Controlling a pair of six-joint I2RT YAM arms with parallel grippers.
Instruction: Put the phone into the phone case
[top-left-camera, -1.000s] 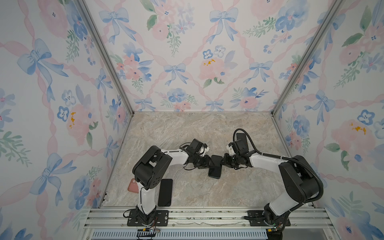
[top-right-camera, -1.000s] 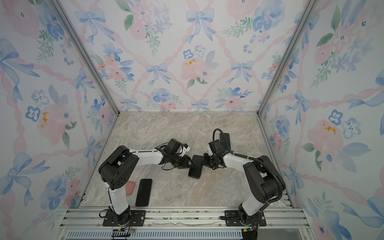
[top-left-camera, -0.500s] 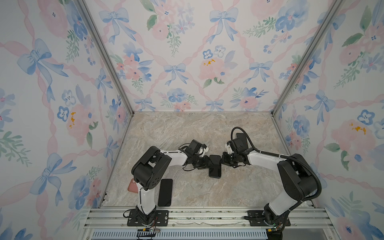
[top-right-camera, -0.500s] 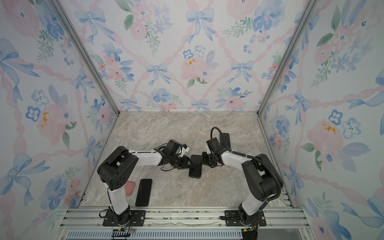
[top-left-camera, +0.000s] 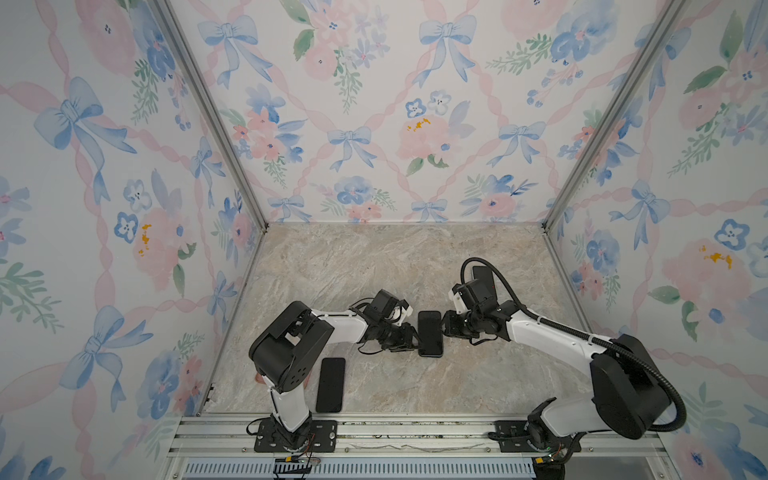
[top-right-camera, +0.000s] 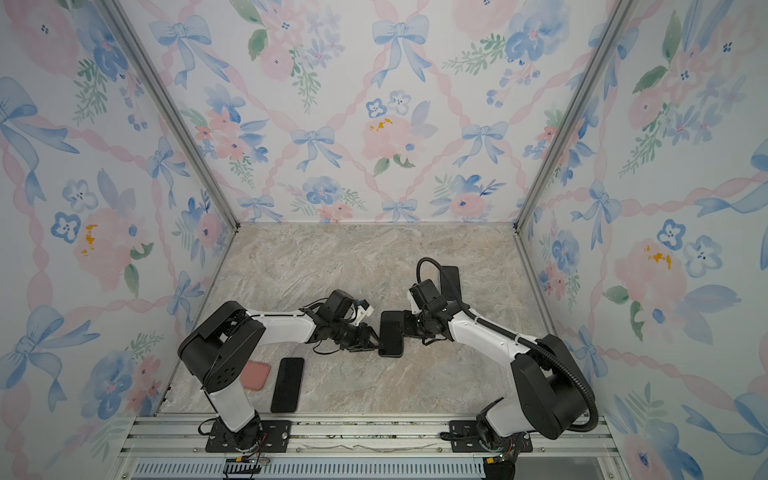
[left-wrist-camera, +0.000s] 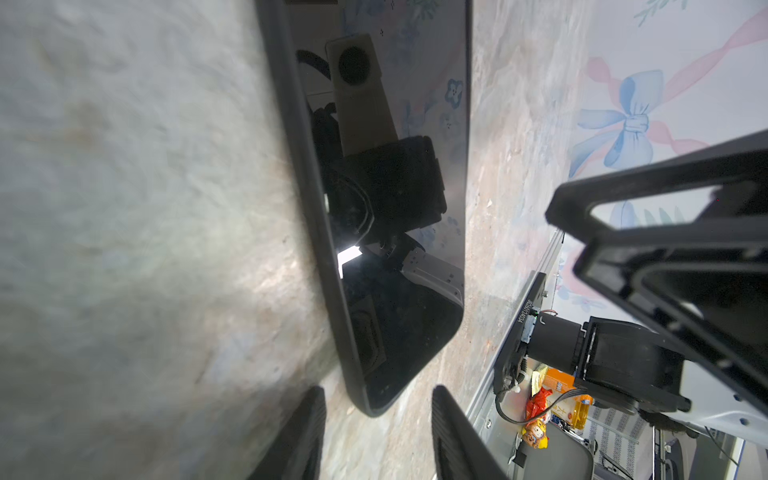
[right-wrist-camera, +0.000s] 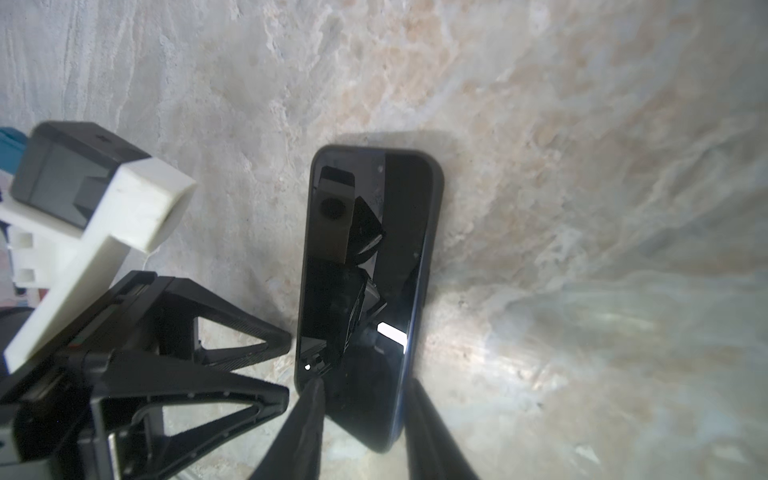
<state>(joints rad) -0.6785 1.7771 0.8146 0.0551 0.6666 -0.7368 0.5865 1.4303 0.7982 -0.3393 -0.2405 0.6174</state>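
**At mid-table, two grippers flank a single phone**

On the marbled tabletop, a black phone lies flat and screen up between the two arms, as both top views show. The left gripper reaches in low at one long side, and the right gripper at the other.

In the left wrist view the left gripper's fingers stand apart. A corner of the phone sits just ahead of and between their tips, with table showing on either side. A matte dark phone case rims the glossy screen; whether the phone is fully seated in it cannot be told.

In the right wrist view the right gripper's fingers are also parted and straddle the phone's nearest end. One fingertip overlaps the phone's edge, though whether it presses cannot be told.

To the left of the left gripper, near that arm's base, a matte black slab lies beside a pink case. Behind the right gripper's wrist sits another dark flat piece.
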